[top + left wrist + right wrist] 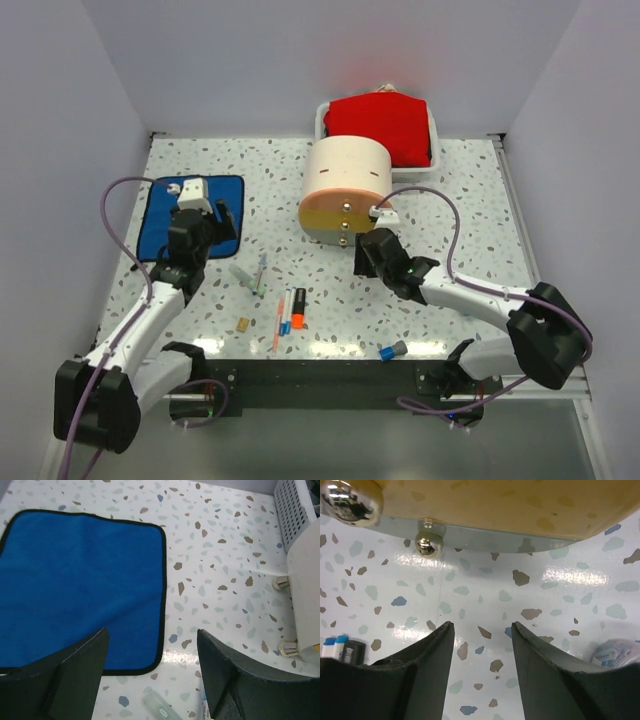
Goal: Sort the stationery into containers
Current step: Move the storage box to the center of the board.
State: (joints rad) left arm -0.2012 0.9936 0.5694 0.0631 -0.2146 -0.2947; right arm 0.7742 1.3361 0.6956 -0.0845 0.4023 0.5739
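The stationery lies loose on the speckled table: a clear pen, a thin blue pen, an orange pen, an orange-and-black marker, a tan eraser and a blue-grey cap piece. The containers are yellow-orange drawers with gold knobs in a cream unit. My left gripper hovers open over the blue cloth's near right corner, just beyond the clear pen. In front of the drawers my right gripper is open and empty.
A blue cloth lies at the left. A white tray holding a red cloth stands behind the unit. Marker ends show at the left of the right wrist view. Walls close in the table on three sides.
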